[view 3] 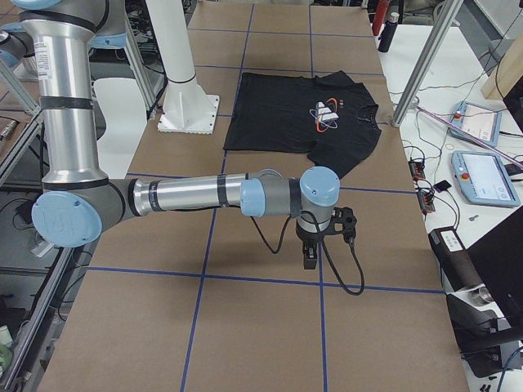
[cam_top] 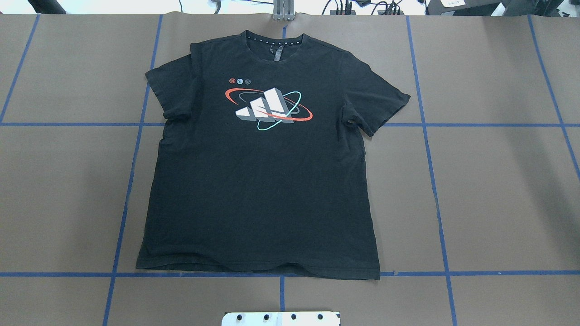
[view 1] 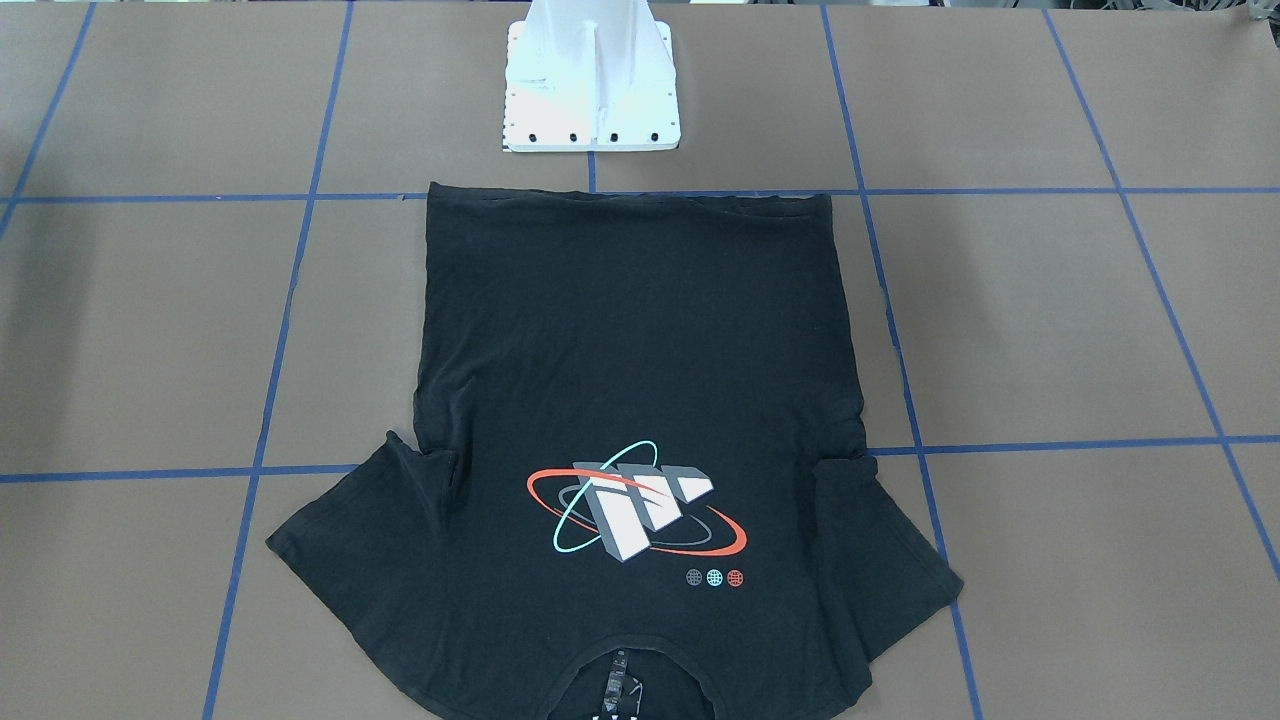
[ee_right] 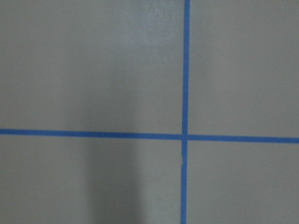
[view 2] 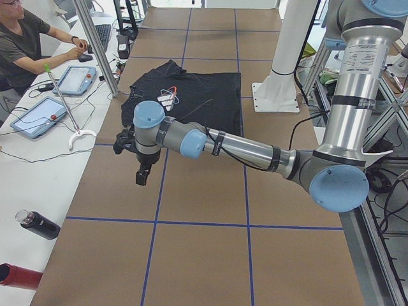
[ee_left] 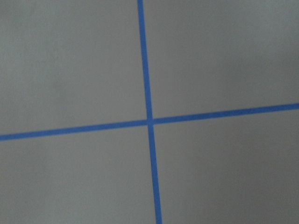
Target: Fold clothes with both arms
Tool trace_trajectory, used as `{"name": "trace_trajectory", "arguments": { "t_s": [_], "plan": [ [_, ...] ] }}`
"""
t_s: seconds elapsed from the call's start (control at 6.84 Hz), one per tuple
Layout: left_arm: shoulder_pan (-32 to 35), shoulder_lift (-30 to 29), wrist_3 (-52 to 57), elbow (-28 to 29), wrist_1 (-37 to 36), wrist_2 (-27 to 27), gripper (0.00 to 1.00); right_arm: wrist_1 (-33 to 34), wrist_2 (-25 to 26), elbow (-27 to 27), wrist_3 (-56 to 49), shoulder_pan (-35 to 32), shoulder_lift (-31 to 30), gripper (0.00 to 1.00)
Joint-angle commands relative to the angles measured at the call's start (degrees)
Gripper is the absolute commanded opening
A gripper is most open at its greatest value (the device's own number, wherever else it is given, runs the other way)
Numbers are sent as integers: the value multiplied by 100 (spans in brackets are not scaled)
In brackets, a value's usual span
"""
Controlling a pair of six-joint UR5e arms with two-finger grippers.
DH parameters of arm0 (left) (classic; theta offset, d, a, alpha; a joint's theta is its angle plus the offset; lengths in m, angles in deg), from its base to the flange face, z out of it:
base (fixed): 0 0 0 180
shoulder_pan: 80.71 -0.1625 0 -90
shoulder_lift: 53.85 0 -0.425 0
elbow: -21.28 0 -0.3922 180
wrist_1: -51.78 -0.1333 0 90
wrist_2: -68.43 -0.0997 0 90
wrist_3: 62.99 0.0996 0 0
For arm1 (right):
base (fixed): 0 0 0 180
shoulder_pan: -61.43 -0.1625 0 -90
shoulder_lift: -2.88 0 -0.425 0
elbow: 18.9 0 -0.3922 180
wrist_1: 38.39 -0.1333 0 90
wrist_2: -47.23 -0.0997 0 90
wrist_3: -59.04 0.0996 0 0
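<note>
In the front-facing view, a black T-shirt (view 1: 640,330) was seen spread flat on the brown tabletop (view 1: 1050,320), front side up, with its orbit logo (view 1: 635,510) showing. Its hem lay near the white pedestal (view 1: 590,90), and the collar pointed away from it.

In the overhead view, both short sleeves were seen lying out to the sides, and the hem ran along a blue tape line (cam_top: 498,273).

In the left side view, the left arm (view 2: 242,148) was stretched high over the tabletop. The left claw (view 2: 140,180) hung above the bare surface, well apart from the T-shirt. Whether it was spread or pressed together could not be told.

In the right side view, the right arm (view 3: 188,196) was stretched likewise. The right claw (view 3: 310,260) pointed down, also well apart from the T-shirt, and its state could not be told either.

In each wrist view, a crossing of blue tape lines on the tabletop was shown.
</note>
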Motion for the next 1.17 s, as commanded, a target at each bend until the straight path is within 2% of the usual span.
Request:
{"name": "trace_trajectory", "arguments": {
  "t_s": [0.0,0.15,0.29,0.44,0.73,1.02],
  "plan": [
    [-398,-538,-39,196,49,13,100,-170,-17,-18,688,259,530,100],
    [-584,-566,-169,188,84,48,100,-683,-26,-244,689,469,539,100],
    [-681,-758,-536,432,423,240,100,-1733,-9,-394,1472,706,540,100],
    [-804,-1064,-879,791,1149,215,100,-2283,0,-892,2080,1021,853,100],
    [-840,-1199,-1949,1399,2722,224,100,-2489,26,-1614,2289,1260,1582,100],
    [-1253,-1208,-3135,1856,4024,-11,100,-2552,44,-1714,2428,1568,1865,100]
  ]
}}
